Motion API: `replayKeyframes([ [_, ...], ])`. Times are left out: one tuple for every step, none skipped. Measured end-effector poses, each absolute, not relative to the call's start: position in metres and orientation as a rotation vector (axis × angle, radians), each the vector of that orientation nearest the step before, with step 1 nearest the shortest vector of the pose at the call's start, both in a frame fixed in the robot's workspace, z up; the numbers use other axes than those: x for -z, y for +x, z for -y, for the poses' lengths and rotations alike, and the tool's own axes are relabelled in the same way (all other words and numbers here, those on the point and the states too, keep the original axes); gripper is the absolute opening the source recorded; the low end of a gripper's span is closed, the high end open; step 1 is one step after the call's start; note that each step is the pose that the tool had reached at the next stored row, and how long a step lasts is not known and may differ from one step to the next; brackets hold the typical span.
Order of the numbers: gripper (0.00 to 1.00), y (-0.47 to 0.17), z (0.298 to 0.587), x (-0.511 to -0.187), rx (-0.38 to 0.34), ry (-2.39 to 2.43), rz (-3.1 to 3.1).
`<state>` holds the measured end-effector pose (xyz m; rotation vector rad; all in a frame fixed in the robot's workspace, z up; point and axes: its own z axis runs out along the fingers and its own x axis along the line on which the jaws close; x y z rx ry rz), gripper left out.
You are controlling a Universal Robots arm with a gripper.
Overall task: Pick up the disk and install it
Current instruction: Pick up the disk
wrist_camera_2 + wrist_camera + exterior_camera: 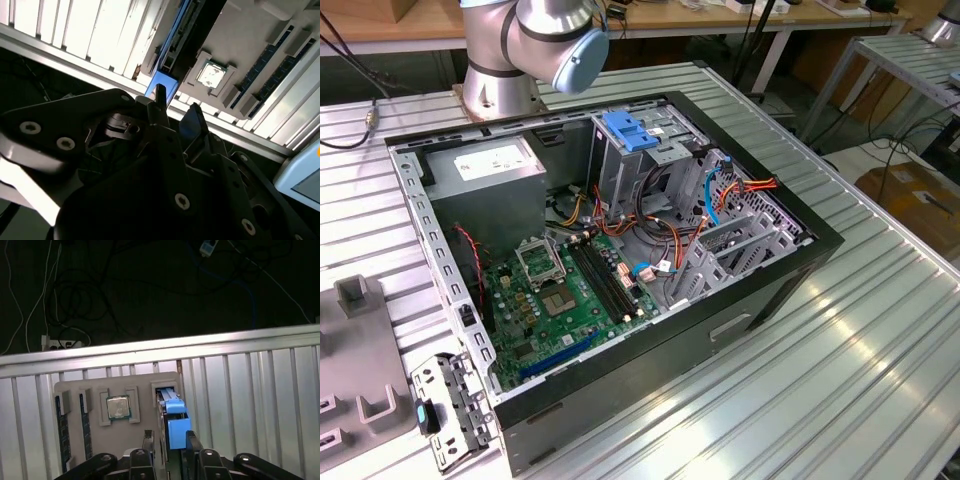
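Exterior view first: the open PC case (pixel 770 285) sits mid-frame on the ribbed metal tabletop (pixel 840 370), motherboard (pixel 570 295) facing up. The arm's base (pixel 498 70) is at about 11 o'clock. The grey drive cage with its blue latch (pixel 625 132) is near 12 o'clock inside the case. A corner of a grey parts tray (pixel 360 345) shows at roughly 8 o'clock.

In the second wrist view, the gripper (pixel 177 100) hangs right over that tray (pixel 250 27). The disk (pixel 161 82) stands on edge in a tray slot, its blue carrier end poking out just past the fingertips (pixel 159 97). A CPU (pixel 212 74) sits in the pocket beside it, with memory sticks (pixel 265 60) further along.

In the first wrist view it's the same tray (pixel 145 382). The disk (pixel 176 415) is still seated in its slot next to the CPU (pixel 118 407), and the memory sticks (pixel 62 422) are beyond that. The gripper (pixel 169 435) looks spread, one finger on each side of the blue end. One finger is just beside the rail, while the other seems a bit apart from it. So it's straddling the disk, not pinching it.
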<state>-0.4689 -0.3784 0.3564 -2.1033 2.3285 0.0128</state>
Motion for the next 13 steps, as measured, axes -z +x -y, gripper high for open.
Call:
replayKeyframes([
  [0.39, -0.469, 0.3784, -0.3564, -0.013, -2.103, -2.329],
  [0.39, -0.469, 0.3784, -0.3564, -0.013, -2.103, -2.328],
  [0.39, -0.4689, 0.3784, -0.3563, -0.013, -2.103, -2.328],
  [0.39, -0.4689, 0.3784, -0.3563, -0.013, -2.103, -2.328],
  [0.39, -0.4689, 0.3784, -0.3563, -0.013, -2.103, -2.328],
  [0.39, -0.4689, 0.3784, -0.3562, -0.013, -2.103, -2.328],
  [0.39, -0.4689, 0.3784, -0.3562, -0.013, -2.103, -2.328],
  [0.39, -0.4689, 0.3784, -0.3562, -0.013, -2.103, -2.328],
  [0.39, -0.4689, 0.3784, -0.3562, -0.013, -2.103, -2.328],
  [0.39, -0.4689, 0.3784, -0.3562, -0.013, -2.103, -2.328],
  [0.4, -0.4689, 0.3784, -0.3562, -0.013, -2.103, -2.328],
  [0.46, -0.4689, 0.3784, -0.3562, -0.013, -2.103, -2.328],
  [0.46, -0.4689, 0.3784, -0.3562, -0.013, -2.103, -2.328],
])
